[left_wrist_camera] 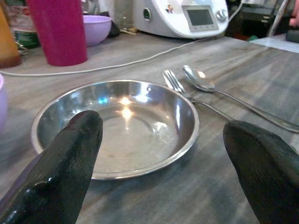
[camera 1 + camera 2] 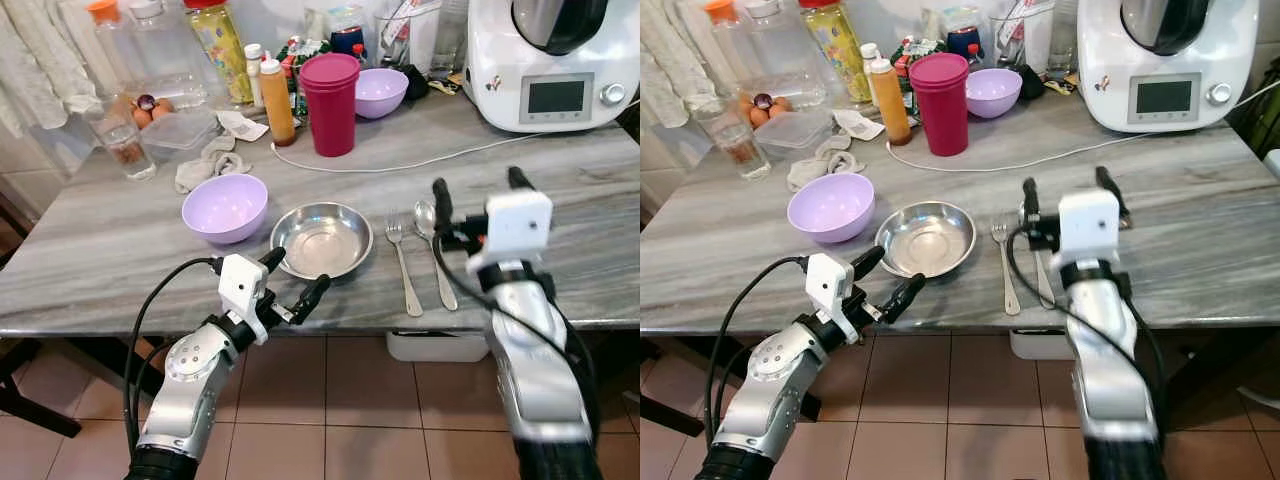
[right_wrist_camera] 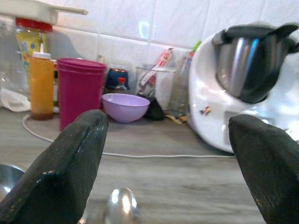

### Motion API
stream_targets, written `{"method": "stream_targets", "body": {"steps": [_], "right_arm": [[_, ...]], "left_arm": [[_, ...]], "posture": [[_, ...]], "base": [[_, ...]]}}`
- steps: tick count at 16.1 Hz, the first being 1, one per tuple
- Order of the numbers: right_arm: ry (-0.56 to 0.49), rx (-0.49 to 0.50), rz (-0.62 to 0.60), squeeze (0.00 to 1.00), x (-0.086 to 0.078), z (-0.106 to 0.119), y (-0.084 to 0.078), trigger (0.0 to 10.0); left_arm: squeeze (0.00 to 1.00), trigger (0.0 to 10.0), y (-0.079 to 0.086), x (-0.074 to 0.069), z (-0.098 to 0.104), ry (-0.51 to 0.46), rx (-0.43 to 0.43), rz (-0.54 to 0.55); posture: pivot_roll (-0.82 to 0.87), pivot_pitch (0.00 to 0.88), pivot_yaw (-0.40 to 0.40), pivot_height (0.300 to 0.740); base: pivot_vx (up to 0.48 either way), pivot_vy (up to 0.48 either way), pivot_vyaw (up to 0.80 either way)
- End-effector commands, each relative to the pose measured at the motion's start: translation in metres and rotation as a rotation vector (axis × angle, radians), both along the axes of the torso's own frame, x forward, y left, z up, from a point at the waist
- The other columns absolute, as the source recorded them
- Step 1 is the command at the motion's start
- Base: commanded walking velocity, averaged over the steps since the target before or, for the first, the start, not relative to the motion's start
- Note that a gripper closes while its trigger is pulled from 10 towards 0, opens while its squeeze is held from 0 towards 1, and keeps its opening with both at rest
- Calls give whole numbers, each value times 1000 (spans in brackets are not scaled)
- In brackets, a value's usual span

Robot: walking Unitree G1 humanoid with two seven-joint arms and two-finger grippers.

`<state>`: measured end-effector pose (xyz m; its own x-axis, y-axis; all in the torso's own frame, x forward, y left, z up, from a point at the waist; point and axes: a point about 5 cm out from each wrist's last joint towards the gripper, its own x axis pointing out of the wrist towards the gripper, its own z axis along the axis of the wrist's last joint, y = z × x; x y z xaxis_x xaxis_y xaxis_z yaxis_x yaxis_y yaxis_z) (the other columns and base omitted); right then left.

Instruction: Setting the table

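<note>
A shiny steel bowl (image 2: 322, 238) sits near the table's front edge, with a lilac bowl (image 2: 225, 207) to its left. To the steel bowl's right lie a fork (image 2: 402, 262) and a spoon (image 2: 432, 245), side by side, handles toward me. My left gripper (image 2: 291, 278) hovers open at the table's front edge, just in front of the steel bowl (image 1: 117, 126), nothing between its fingers. My right gripper (image 2: 478, 195) is raised above the spoon (image 3: 120, 205) and fork, open and empty.
At the back stand a magenta tumbler (image 2: 330, 103), a second lilac bowl (image 2: 380, 91), an orange sauce bottle (image 2: 276, 100), jars, a glass (image 2: 125, 145) and a white kitchen machine (image 2: 555, 60). A white cable (image 2: 400, 160) crosses the grey tabletop (image 2: 100, 250). A cloth (image 2: 210, 160) lies at back left.
</note>
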<state>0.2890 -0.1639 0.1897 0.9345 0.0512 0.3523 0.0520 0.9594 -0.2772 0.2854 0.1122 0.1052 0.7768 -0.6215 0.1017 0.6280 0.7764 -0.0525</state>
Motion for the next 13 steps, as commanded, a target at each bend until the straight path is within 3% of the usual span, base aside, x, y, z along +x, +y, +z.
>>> {"method": "stream_targets", "body": {"steps": [1,6,7,9,10,13], "right_arm": [[-24,-51,5,1000,-8,1,3,10000],[86,-103,-72,1000,-32,-21,-19,10000],[134,-56,-110,0,-31,-25,-22,10000],[202,17,-124,0,-29,-35,-22,10000],[241,43,-80,0,-26,-40,-16,10000],[239,22,-9,0,-15,-38,-4,10000]], "left_arm": [[0,10000,4,1,0,-2,0,15],[0,10000,4,0,3,-12,-12,31],[0,10000,11,4,3,-1,6,115],[0,10000,27,14,-6,19,90,280],[0,10000,36,18,-6,34,89,362],[0,10000,48,22,0,7,112,473]], "posture": [[-307,54,118,740],[-320,74,120,740],[-325,79,110,740],[-307,68,110,740],[-293,52,111,740],[-249,26,118,740]], "base": [[0,0,0],[0,0,0],[0,0,0],[0,0,0],[0,0,0],[0,0,0]]}}
